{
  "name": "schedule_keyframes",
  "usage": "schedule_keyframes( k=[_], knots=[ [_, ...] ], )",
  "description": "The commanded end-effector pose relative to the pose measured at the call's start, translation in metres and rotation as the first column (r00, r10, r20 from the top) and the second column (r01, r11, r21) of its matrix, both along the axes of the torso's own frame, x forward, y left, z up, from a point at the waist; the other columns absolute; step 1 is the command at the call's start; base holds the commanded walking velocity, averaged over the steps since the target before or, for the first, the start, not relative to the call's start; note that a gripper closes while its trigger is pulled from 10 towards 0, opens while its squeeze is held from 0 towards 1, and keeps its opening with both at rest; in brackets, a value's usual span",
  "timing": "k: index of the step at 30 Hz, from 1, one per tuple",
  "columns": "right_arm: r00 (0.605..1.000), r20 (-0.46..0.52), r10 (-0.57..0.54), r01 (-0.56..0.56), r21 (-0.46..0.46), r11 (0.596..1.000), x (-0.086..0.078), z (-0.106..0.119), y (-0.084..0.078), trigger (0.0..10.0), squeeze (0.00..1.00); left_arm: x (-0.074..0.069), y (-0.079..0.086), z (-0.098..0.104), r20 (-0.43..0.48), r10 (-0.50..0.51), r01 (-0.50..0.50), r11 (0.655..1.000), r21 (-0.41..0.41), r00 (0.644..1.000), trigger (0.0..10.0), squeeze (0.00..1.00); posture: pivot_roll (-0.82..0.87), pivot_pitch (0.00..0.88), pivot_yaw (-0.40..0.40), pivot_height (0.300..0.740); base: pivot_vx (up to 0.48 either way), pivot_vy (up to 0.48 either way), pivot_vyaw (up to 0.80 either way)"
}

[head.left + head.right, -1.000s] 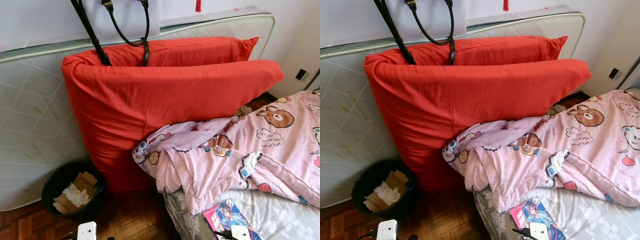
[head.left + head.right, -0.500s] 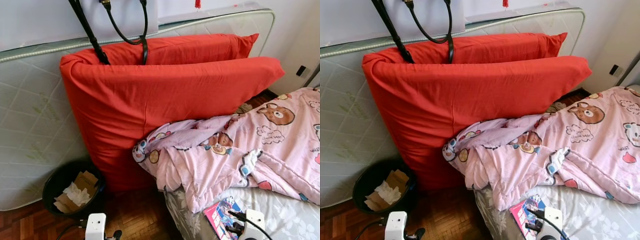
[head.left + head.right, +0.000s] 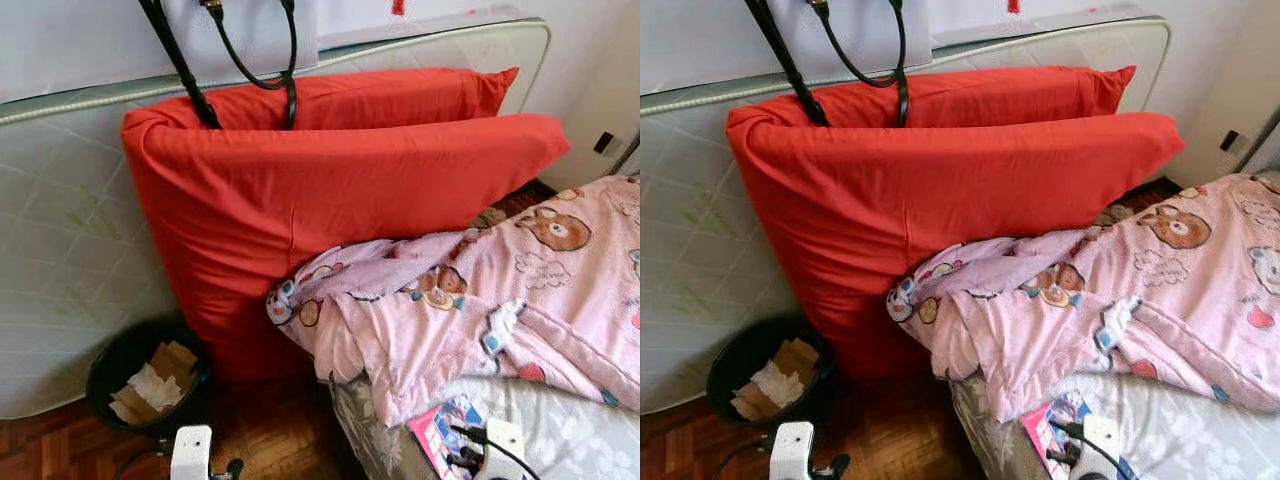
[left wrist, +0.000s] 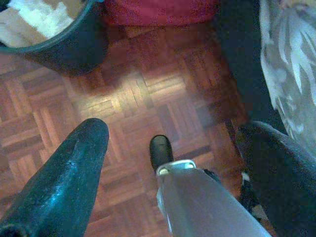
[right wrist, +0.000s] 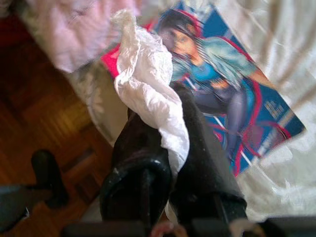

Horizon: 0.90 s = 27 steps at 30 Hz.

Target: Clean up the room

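My right gripper (image 5: 168, 123) is shut on a crumpled white tissue (image 5: 148, 84) that sticks up between its black fingers. It hovers over a colourful comic magazine (image 5: 222, 84) lying on the bed's near corner (image 3: 445, 435). My left gripper (image 4: 173, 129) is open and holds nothing, low above the parquet floor. A black waste bin (image 3: 190, 405) with cardboard scraps and paper stands on the floor at the left, ahead of that gripper (image 4: 59, 44).
A pink cartoon-print blanket (image 3: 480, 300) is bunched over the bed's corner. A big folded red mattress leans on an upright white mattress (image 3: 60, 250), with black bag straps (image 3: 250, 60) hanging above. Bare parquet (image 3: 270, 430) lies between bin and bed.
Both wrists have risen into the bottom of the eye views. The right one moved over the magazine on the bed. In the last half second little has shifted.
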State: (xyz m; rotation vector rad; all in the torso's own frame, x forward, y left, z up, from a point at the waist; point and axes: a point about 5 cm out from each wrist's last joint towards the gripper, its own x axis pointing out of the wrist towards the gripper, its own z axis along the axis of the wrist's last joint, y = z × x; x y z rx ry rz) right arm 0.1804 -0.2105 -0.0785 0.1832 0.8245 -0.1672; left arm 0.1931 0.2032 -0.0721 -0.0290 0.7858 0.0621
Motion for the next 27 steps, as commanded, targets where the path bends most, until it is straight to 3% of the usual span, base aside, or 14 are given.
schedule_keyframes(
  k=[1,7,27],
  knots=[
    [0.999,-0.009,-0.03,0.031,0.027,0.999,-0.0017,-0.0015,0.0015,10.0,0.0,-0.0108,0.0035,-0.0055,-0.042,0.014,-0.014,1.0,0.009,0.999,10.0,0.0,-0.1,0.059,-0.024,0.74,0.0,0.0,0.0],
    [1.0,-0.014,-0.027,0.028,0.02,0.999,-0.0017,-0.0015,0.0008,10.0,0.0,-0.0123,0.0056,-0.006,-0.05,0.017,-0.017,1.0,0.011,0.999,10.0,0.0,-0.1,0.065,-0.023,0.74,0.0,0.0,0.0],
    [0.999,-0.026,-0.031,0.032,0.039,0.999,-0.0026,-0.0027,0.003,10.0,0.0,-0.0164,0.0097,-0.0076,-0.068,0.034,-0.034,0.999,0.013,0.997,10.0,0.0,-0.1,0.078,-0.024,0.74,0.0,0.297,0.0]
  ],
)
